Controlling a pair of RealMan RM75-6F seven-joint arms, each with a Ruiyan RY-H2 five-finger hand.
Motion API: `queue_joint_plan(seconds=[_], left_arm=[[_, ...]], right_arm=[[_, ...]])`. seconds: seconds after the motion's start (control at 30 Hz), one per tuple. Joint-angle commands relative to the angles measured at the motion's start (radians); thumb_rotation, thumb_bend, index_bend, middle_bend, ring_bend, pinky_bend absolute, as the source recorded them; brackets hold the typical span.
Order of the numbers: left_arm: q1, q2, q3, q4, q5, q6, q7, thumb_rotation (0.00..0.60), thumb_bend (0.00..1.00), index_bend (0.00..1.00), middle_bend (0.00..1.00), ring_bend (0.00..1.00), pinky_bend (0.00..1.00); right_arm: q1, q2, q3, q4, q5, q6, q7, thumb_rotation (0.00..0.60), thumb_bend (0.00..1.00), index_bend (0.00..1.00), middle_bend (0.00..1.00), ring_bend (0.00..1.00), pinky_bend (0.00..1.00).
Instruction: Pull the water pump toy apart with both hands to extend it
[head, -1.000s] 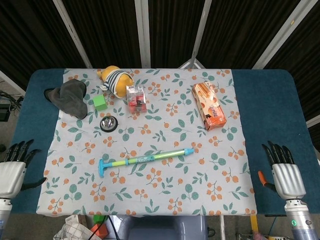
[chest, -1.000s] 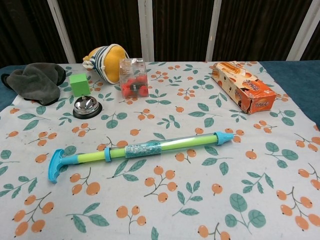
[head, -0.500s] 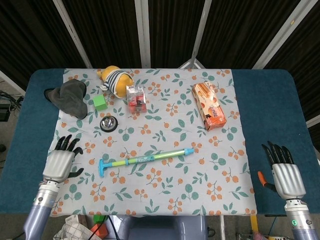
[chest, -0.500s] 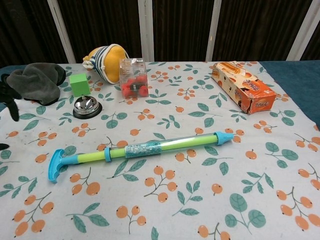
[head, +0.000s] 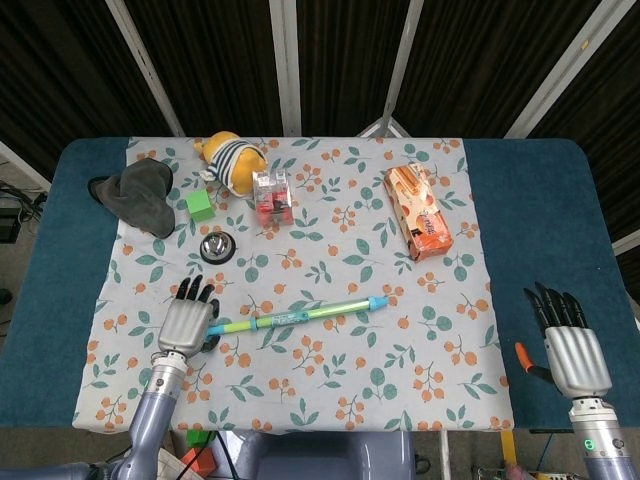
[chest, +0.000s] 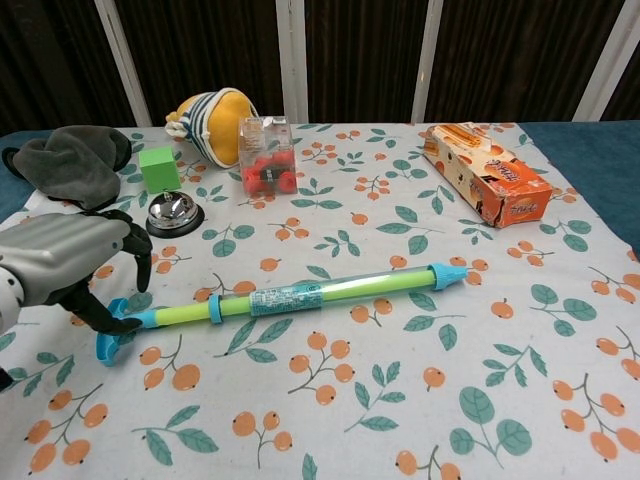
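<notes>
The water pump toy lies across the middle of the floral cloth, a green tube with a blue T-handle at its left end and a blue nozzle at its right. My left hand hovers over the handle end with its fingers spread and curved downward, holding nothing. From above, the hand hides the handle. My right hand stays open over the blue table edge at the far right, far from the toy; the chest view does not show it.
A metal call bell and green cube sit just beyond the left hand. Further back are a grey cloth, striped plush toy, clear box with red contents and orange carton.
My left hand has swept from the table's left edge rightward onto the cloth and now hangs over the pump's handle. The right hand and the toy have not moved.
</notes>
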Motion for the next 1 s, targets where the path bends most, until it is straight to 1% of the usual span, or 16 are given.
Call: queue_joint_plan(seconds=[0.03,0.23,0.37,0.5,0.57,0.73,0.83,1.0], left_arm=[[-0.021,-0.038,-0.008,0.027,-0.03,0.012,0.023,0.6,0.37,0.49,0.17,0.0,0.08],[-0.042,-0.079,-0.001,0.054,-0.061,0.023,0.039,0.6,0.39,0.51,0.18,0.0,0.08],[-0.05,-0.091,0.004,0.073,-0.073,0.034,0.046,0.6,0.39,0.51,0.18,0.0,0.08],[-0.055,-0.094,0.004,0.08,-0.084,0.041,0.042,0.6,0.42,0.52,0.18,0.0,0.08],[-0.058,-0.093,0.008,0.081,-0.086,0.043,0.039,0.6,0.45,0.53,0.18,0.0,0.08],[-0.064,-0.093,0.026,0.086,-0.084,0.041,0.033,0.6,0.56,0.59,0.19,0.0,0.08],[-0.074,-0.088,0.049,0.094,-0.05,0.037,0.037,0.6,0.59,0.61,0.19,0.0,0.08],[-0.098,-0.06,0.107,0.119,0.077,0.024,0.024,0.6,0.6,0.64,0.19,0.0,0.08]], right_arm=[[0.0,0.001,0.0,-0.001,0.0,0.0,0.002,0.6,0.4,0.0,0.0,0.0,0.0],[0.0,0.002,0.001,-0.002,0.002,-0.002,0.008,0.6,0.4,0.0,0.0,0.0,0.0],[0.0,0.004,0.001,-0.005,0.005,-0.005,0.011,0.6,0.4,0.0,0.0,0.0,0.0],[0.001,0.005,0.001,-0.006,0.006,-0.005,0.012,0.6,0.4,0.0,0.0,0.0,0.0],[0.001,0.005,0.001,-0.006,0.006,-0.005,0.012,0.6,0.4,0.0,0.0,0.0,0.0],[0.0,0.006,0.0,-0.008,0.006,-0.005,0.012,0.6,0.4,0.0,0.0,0.0,0.0],[0.0,0.007,0.0,-0.008,0.005,-0.004,0.01,0.6,0.4,0.0,0.0,0.0,0.0],[0.0,0.006,0.0,-0.013,0.007,-0.006,0.005,0.6,0.4,0.0,0.0,0.0,0.0]])
